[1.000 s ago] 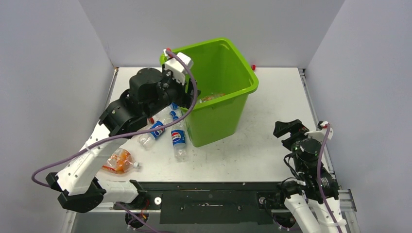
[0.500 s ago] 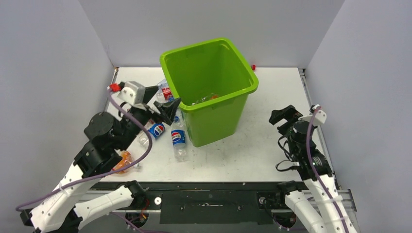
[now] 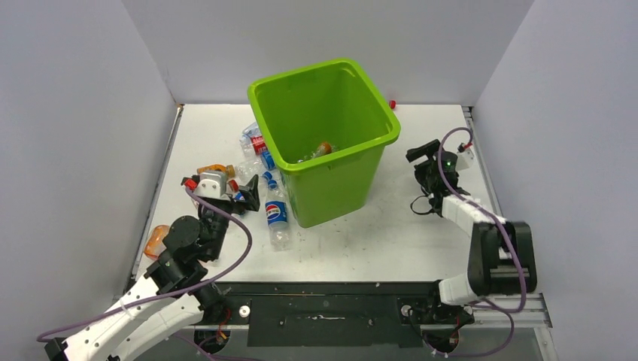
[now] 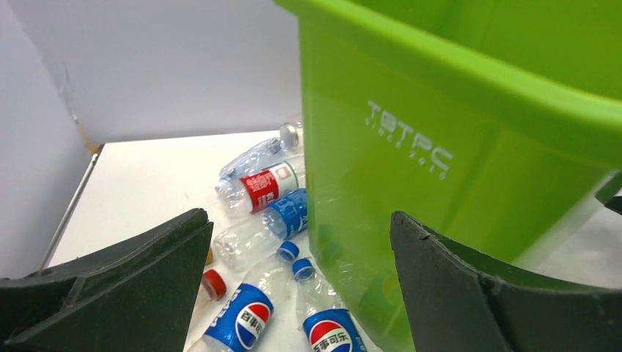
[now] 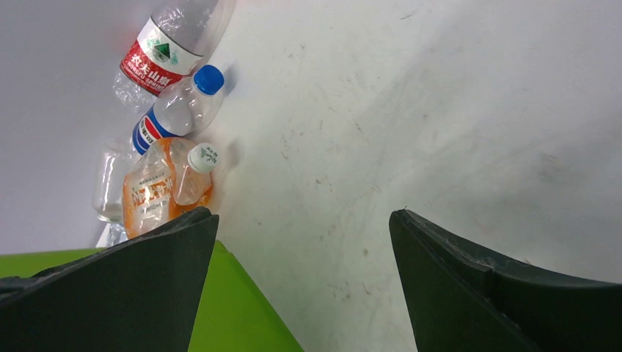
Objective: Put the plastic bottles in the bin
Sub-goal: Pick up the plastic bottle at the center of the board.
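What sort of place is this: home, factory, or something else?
Probably a robot test cell in a laboratory: plain grey walls enclose a white table, and the left arm and right arm are mounted at its near edge.

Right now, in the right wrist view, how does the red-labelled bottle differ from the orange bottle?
The red-labelled bottle is clear; the orange bottle is orange-tinted and crumpled. The orange bottle shows a white cap; the red-labelled bottle's cap is out of frame. The orange bottle lies nearest the bin, the red-labelled bottle farther off. Both lie on the table, outside the bin.
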`<state>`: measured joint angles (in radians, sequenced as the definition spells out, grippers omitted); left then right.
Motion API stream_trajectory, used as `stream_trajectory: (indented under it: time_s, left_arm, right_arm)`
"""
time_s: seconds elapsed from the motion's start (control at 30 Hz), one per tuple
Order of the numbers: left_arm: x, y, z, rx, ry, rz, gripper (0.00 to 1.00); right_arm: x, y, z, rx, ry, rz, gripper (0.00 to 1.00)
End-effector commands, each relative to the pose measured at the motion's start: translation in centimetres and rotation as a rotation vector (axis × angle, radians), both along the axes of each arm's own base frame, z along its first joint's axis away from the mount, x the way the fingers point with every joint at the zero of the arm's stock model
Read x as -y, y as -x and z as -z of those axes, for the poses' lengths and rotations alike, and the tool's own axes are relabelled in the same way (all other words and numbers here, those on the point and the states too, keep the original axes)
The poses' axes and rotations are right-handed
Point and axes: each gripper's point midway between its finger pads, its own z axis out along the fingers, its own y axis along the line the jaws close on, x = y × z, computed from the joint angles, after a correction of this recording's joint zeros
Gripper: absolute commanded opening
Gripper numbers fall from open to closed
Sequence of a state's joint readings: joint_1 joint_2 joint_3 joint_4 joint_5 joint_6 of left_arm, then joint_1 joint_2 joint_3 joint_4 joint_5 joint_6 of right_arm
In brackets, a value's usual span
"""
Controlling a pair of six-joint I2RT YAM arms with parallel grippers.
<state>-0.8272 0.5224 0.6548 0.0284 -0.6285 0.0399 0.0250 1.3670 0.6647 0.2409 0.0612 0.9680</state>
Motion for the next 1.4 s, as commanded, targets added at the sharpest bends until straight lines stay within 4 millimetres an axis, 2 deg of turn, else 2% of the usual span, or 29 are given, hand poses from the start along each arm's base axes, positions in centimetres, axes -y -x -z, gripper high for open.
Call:
stream_trajectory:
  time_s: [0.0, 0.1, 0.2, 0.4, 0.57, 0.7, 0.83, 1.0, 1.27, 1.37]
  left_arm:
    - [-2.7, 0.3, -1.9, 0.103, 0.109, -0.11, 0.91]
    - [-3.7, 0.8, -2.3, 0.129, 0.108, -0.13, 0.91]
    - [-4.7, 1.2, -2.1, 0.122, 0.098, -0.159, 0.91]
    - [-5.5, 1.0, 1.4, 0.071, 0.086, -0.216, 0.91]
    - [-5.7, 0.4, 2.2, 0.071, 0.076, -0.261, 0.91]
    - [-5.9, -0.2, 3.1, 0.057, 0.054, -0.299, 0.91]
    - [-6.2, -0.6, 3.5, 0.053, 0.046, -0.321, 0.91]
    - [-6.0, -1.0, 3.9, 0.037, 0.037, -0.32, 0.91]
    - [-6.0, -1.1, 3.9, 0.033, 0.036, -0.319, 0.91]
    - [-6.0, -1.1, 3.9, 0.034, 0.032, -0.32, 0.91]
  right_arm:
    - [-2.4, -6.0, -3.4, 0.206, -0.161, -0.083, 0.91]
    - [-3.8, -8.1, -2.5, 0.212, -0.177, -0.127, 0.92]
    - [-5.0, -10.0, -0.6, 0.179, -0.205, -0.168, 0.92]
    - [-6.7, -13.8, 2.5, 0.168, -0.282, -0.223, 0.93]
    - [-7.6, -17.2, 2.8, 0.208, -0.334, -0.235, 0.94]
    - [-9.5, -19.1, 3.1, 0.212, -0.361, -0.263, 0.95]
    - [-12.6, -19.4, 3.3, 0.208, -0.395, -0.303, 0.96]
    - [-15.7, -18.6, 4.8, 0.164, -0.416, -0.335, 0.96]
    - [-16.6, -18.5, 7.8, 0.101, -0.483, -0.288, 0.99]
    - [-16.4, -18.6, 8.9, 0.099, -0.521, -0.252, 0.94]
